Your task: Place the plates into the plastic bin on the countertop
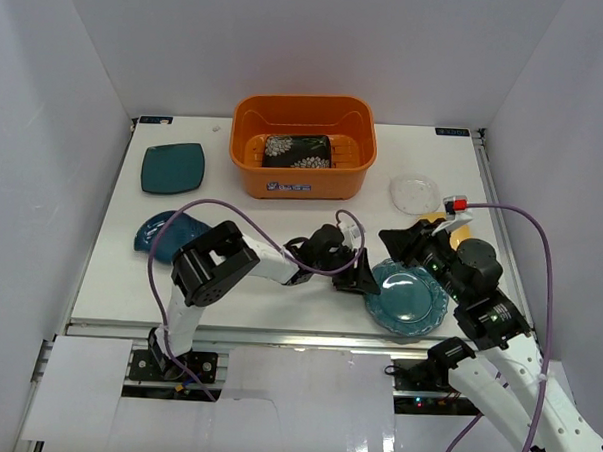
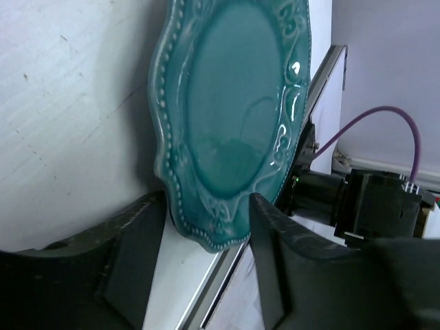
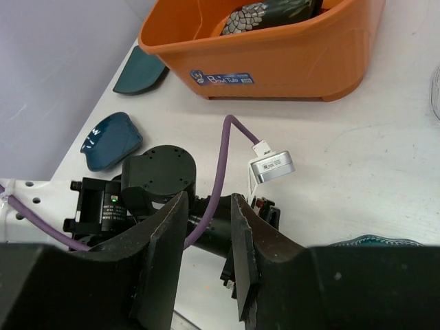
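The scalloped plate (image 1: pixel 408 301) lies on the worktop (image 1: pixel 109 268) near its front edge, right of centre and well apart from the bin (image 1: pixel 283 190). The left end effector (image 1: pixel 364 279) reaches across from the left and is closing on the plate's near-left rim. In the left wrist view one finger (image 2: pixel 137 240) sits on the worktop side of the rim and the other on the face side, not yet closed on it. The right end effector (image 3: pixel 206 206) hangs well above and behind the plate, released, with nothing between its fingers.

Inside the bin lies the flowered plate (image 1: pixel 297 151). Right of the bin is the glass plate (image 1: pixel 415 193). A yellow plate (image 1: pixel 461 235) shows only as a sliver behind the right arm. Left of the bin is the square teal plate (image 1: pixel 172 167), and in front of that a blue plate (image 1: pixel 166 232).
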Controlling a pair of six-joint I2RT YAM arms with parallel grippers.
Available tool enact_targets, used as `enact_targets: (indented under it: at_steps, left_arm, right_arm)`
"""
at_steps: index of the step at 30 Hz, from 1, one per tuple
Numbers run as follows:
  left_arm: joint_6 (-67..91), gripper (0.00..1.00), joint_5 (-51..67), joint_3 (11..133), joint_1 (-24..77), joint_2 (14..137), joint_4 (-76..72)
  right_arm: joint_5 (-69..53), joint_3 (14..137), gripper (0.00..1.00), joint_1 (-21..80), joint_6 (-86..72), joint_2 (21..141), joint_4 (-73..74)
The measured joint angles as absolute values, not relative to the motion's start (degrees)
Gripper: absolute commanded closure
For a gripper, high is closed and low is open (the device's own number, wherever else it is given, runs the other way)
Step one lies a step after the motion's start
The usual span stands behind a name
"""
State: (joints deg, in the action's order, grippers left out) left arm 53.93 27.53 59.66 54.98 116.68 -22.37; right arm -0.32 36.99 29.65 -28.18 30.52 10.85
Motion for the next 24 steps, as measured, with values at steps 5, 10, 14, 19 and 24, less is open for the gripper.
enact_targets:
  at_steps: [5, 10, 14, 19, 24]
  left_arm:
    - [55.24, 0.65, 25.98, 59.68, 54.96, 118.28, -24.49]
    - [57.76, 1.0, 24.51, 58.81, 54.54, 119.15, -26.92]
    - [60.47, 1.0, 24.91, 56.01, 53.74, 118.85, -31.03]
    - [60.82, 1.0, 25.04, 46.19, 52.25, 111.48, -33.04]
    - [56.9, 1.0, 23.55, 34.79, 50.46, 91.88, -25.87]
  right_arm:
    - [-1.04, 36.62, 0.62, 29.65, -28.32, 30.74, 10.55]
    - [-1.91, 36.51, 0.62, 29.65, -28.77, 30.72, 10.22]
    - [-2.35, 36.32, 0.61, 29.65, -29.41, 30.7, 10.13]
    - [-3.38, 35.97, 0.45, 29.65, -29.78, 30.94, 10.15]
    - [-5.74, 35.99, 0.15, 29.65, -29.78, 33.17, 9.76]
